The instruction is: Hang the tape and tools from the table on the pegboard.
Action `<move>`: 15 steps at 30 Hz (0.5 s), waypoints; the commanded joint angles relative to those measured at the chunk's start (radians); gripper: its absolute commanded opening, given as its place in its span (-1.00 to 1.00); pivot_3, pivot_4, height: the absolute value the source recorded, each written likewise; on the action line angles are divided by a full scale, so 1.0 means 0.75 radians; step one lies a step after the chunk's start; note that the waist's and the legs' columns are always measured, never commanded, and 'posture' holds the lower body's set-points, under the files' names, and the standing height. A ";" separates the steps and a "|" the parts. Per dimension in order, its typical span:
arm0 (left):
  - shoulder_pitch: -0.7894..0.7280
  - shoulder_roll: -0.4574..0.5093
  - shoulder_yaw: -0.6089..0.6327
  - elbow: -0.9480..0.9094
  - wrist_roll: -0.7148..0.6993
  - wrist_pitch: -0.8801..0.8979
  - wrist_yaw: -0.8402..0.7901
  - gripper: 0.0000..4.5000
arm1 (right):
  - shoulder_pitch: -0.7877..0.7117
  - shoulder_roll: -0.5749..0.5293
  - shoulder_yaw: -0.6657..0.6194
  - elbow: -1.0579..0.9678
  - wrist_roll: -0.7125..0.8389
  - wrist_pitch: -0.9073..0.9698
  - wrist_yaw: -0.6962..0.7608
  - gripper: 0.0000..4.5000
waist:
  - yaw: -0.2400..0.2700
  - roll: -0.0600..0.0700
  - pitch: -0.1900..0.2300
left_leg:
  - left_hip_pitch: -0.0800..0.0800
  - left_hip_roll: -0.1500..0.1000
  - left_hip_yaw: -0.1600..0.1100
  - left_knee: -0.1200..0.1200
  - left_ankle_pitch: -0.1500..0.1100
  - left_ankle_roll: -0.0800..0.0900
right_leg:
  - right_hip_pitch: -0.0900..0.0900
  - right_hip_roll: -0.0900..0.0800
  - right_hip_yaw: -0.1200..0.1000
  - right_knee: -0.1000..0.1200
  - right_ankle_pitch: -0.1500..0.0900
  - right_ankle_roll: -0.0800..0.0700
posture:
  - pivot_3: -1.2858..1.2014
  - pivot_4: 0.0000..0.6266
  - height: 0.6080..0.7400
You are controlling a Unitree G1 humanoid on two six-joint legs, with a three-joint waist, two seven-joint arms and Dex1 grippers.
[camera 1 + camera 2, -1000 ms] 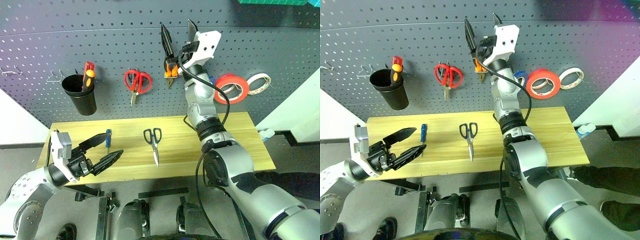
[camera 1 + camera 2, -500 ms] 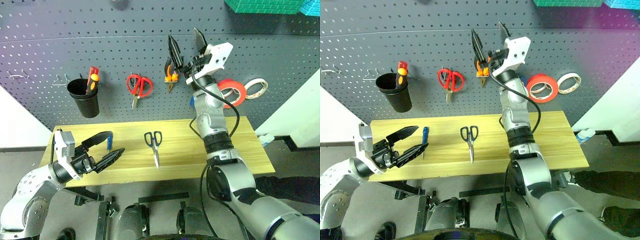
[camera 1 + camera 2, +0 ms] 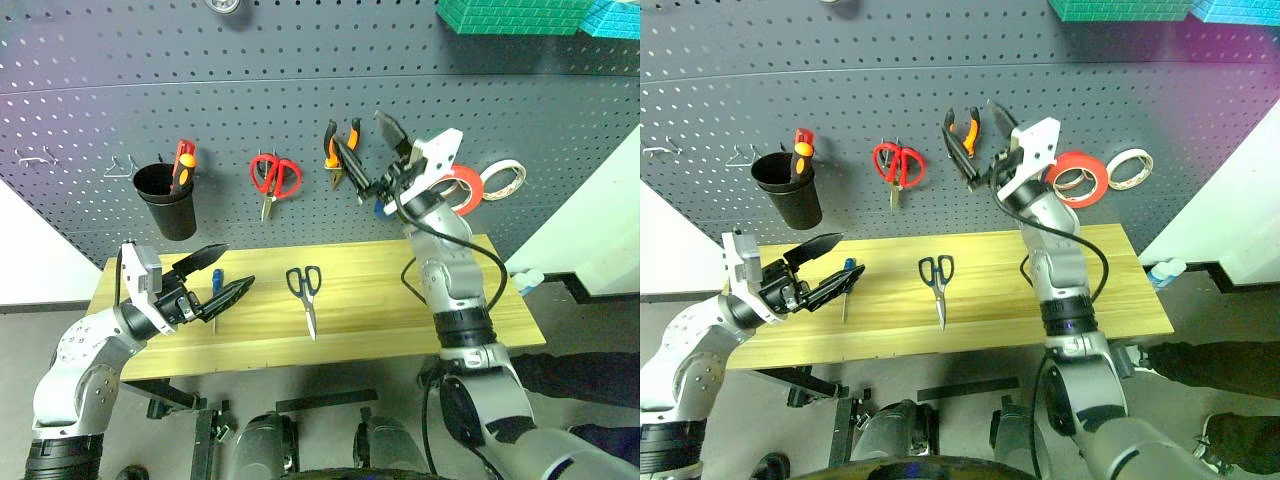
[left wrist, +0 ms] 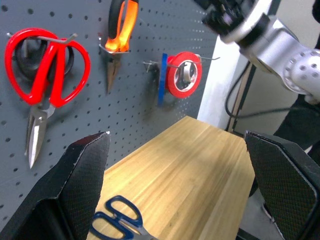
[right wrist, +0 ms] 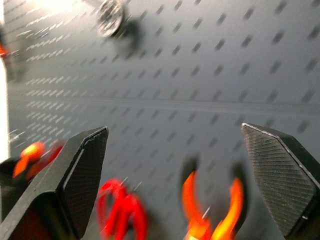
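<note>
My right fingers (image 3: 372, 152) are spread empty beside the hung pliers (image 3: 340, 150). Left fingers (image 3: 222, 277), spread too, near the screwdriver (image 3: 215, 297) on the counter (image 3: 380, 300).

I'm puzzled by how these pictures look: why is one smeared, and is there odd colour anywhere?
Right wrist view: the pegboard and the orange pliers are smeared. Left wrist view: sharp on the red scissors. Right eye view: a purple tint on the board's upper right.
</note>
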 commanded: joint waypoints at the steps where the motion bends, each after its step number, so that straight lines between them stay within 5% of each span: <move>1: -0.033 -0.003 0.005 0.011 0.014 -0.036 -0.004 1.00 | 0.054 -0.036 0.031 -0.157 0.043 0.089 0.050 0.99 | -0.004 0.000 -0.002 | 0.000 0.000 0.000 0.000 0.000 0.000 | 0.000 0.000 0.000 0.000 0.000 0.000 | 0.08 -1.00 1.00; 15: -0.005 -0.014 -0.007 0.039 0.117 -0.050 0.075 1.00 | 0.223 -0.251 0.085 -0.286 0.133 0.333 0.332 0.99 | -0.003 0.000 -0.012 | 0.002 0.000 -0.001 0.002 0.000 0.001 | 0.002 0.000 0.000 0.001 0.000 0.000 | 0.08 -1.00 1.00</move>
